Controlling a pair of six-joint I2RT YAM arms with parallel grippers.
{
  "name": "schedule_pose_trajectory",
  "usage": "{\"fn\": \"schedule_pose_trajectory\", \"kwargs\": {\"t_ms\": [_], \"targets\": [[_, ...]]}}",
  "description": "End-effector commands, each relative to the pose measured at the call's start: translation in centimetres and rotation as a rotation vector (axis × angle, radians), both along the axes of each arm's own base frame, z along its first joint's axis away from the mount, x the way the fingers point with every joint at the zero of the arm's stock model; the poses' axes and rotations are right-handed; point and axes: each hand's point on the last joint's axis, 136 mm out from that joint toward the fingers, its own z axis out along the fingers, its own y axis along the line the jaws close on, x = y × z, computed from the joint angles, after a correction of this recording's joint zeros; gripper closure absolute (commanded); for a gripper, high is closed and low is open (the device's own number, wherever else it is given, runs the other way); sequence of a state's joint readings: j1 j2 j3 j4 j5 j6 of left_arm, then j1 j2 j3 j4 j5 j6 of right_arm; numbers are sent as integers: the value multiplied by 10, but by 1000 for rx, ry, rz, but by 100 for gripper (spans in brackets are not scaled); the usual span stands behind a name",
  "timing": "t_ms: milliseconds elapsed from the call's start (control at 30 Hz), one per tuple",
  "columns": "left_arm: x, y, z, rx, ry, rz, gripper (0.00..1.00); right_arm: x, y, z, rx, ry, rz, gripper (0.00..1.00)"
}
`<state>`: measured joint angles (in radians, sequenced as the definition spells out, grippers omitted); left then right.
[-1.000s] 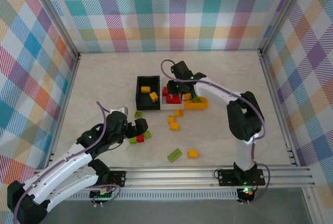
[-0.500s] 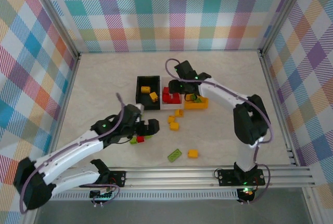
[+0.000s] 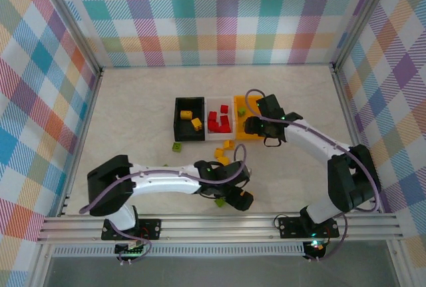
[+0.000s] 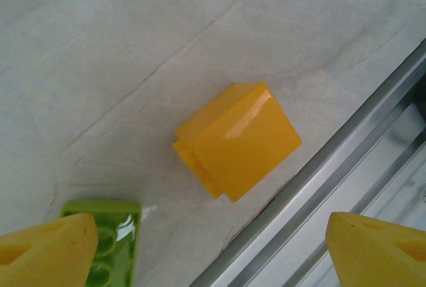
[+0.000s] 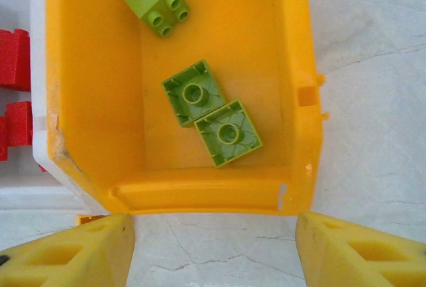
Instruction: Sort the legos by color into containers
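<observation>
A yellow lego brick (image 4: 237,140) lies on the table (image 4: 133,34) by its near edge rail (image 4: 333,167), between the spread fingers (image 4: 46,250) of the empty left gripper (image 4: 213,244), with a lime green brick (image 4: 110,234) below one finger, while three green legos (image 5: 194,92) rest in the orange bin (image 5: 293,67) under the right gripper (image 5: 213,234), likewise spread and empty.

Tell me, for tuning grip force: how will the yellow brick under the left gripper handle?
The yellow brick looks like hard moulded plastic, so probably stiff and light. Its glossy face shows glare, so a grip may slip. Resting on a flat face, it should slide, not roll.
</observation>
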<state>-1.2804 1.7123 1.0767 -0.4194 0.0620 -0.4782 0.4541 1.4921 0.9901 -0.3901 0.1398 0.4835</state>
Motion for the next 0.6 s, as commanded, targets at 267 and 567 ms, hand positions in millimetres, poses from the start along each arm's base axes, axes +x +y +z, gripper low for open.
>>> {"fn": "schedule_pose_trajectory", "kwargs": {"t_ms": [267, 567], "targets": [[3, -28, -16, 105, -48, -101, 26, 3, -7, 13, 68, -48, -20, 34], [-6, -16, -34, 183, -57, -125, 44, 5, -12, 11, 74, -47, -34, 34]]}}
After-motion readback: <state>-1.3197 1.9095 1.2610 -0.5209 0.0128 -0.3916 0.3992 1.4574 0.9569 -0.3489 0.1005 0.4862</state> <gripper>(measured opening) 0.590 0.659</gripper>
